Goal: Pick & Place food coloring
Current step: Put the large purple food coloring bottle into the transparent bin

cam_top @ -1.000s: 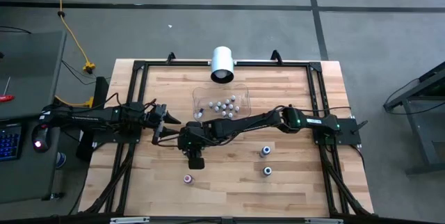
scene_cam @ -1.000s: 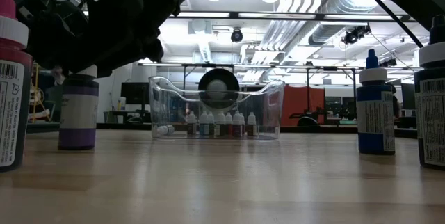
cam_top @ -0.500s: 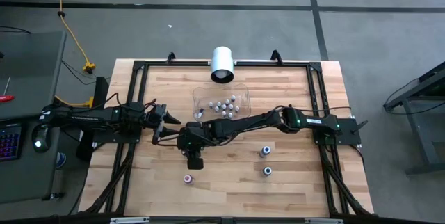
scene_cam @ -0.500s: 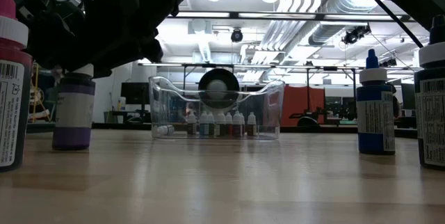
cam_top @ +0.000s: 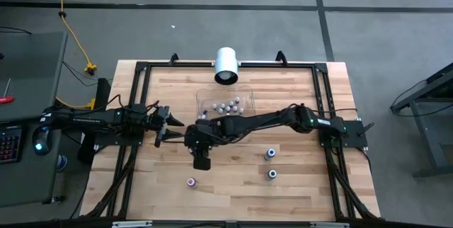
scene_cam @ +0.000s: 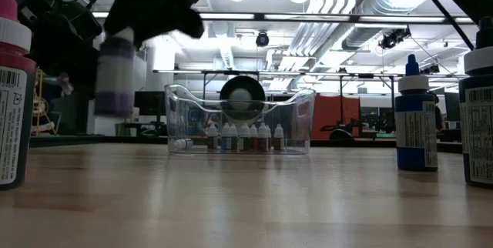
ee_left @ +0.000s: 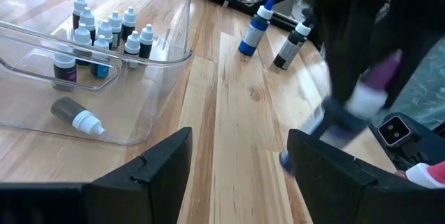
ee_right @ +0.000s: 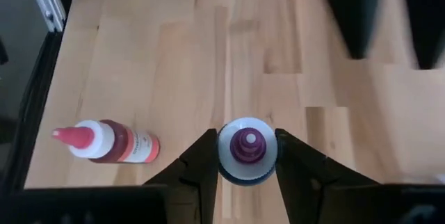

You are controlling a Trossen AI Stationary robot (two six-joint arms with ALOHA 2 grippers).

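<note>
Purple bottle (ee_right: 247, 150) now off wood tbl (cam_top: 233, 178).

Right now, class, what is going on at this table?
The right gripper is shut on a purple food coloring bottle and carries it in the air above the wooden table. The clear tray already holds a cluster of small bottles, one lying on its side. A blue bottle, a dark bottle and a pink-red bottle stand out on the table. The left gripper waits open nearby, holding nothing.
</note>
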